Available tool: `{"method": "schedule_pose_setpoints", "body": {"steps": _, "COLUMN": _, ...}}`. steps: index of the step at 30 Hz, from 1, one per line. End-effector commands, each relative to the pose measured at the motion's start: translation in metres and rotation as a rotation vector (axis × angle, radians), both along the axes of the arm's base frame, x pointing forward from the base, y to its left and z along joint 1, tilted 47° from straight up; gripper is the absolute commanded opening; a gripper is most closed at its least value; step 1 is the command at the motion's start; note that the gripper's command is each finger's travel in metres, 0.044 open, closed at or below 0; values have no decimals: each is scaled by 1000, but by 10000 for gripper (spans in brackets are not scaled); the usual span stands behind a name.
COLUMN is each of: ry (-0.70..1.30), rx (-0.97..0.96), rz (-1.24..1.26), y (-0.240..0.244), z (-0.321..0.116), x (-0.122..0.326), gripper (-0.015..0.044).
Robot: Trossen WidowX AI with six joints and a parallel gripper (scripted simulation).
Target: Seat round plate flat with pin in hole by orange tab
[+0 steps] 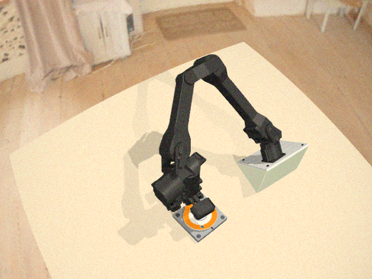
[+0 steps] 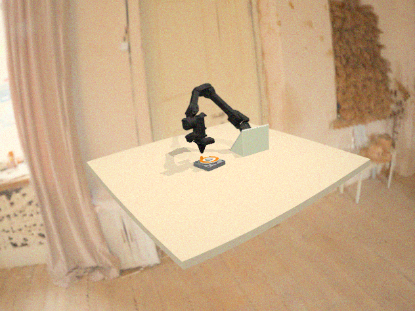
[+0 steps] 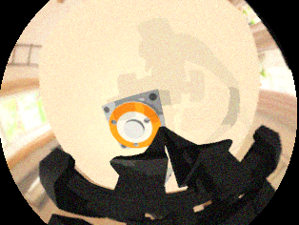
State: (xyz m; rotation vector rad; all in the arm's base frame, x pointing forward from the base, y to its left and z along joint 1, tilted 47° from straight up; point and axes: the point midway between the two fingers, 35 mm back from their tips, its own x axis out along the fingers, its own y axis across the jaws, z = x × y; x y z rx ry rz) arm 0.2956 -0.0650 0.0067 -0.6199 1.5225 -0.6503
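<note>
The round plate [image 1: 185, 218] [image 2: 216, 159] [image 3: 114, 132], with an orange ring and white middle, sits around the grey post [image 2: 209, 159] [image 3: 134, 129]. It stands a little proud of the square grey base [image 1: 207, 232] [image 2: 208, 167] [image 3: 122, 102]. Its orange tab [image 2: 201, 157] sticks up at the left in the exterior view. Small holes show in the plate in the wrist view; the pin cannot be made out. My gripper [image 2: 201, 152] [image 3: 162, 129] is shut and empty, pointing down just above the tab side, not visibly touching the plate. In the top view it hides part of the plate and its fingertips.
The arm arches from its mount, a pale green wedge [image 1: 279, 173] [image 2: 255, 142] with a grey top, at the right in the top and exterior views. The arm's shadow falls on the cream table [image 1: 90, 180] [image 2: 234, 193] beside the base.
</note>
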Motion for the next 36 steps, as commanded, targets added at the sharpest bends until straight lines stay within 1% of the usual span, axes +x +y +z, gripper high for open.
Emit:
{"method": "schedule_pose_setpoints", "body": {"steps": 1, "ry": 13, "rx": -8, "rz": 1, "y": -14, "z": -13, "x": -5, "gripper": 0}}
{"method": "schedule_pose_setpoints", "body": {"steps": 8, "ry": 13, "rx": -8, "rz": 1, "y": -15, "z": -14, "x": -4, "gripper": 0}}
{"method": "schedule_pose_setpoints", "body": {"steps": 36, "ry": 11, "rx": -7, "rz": 1, "y": -6, "z": -26, "x": 26, "gripper": 0}}
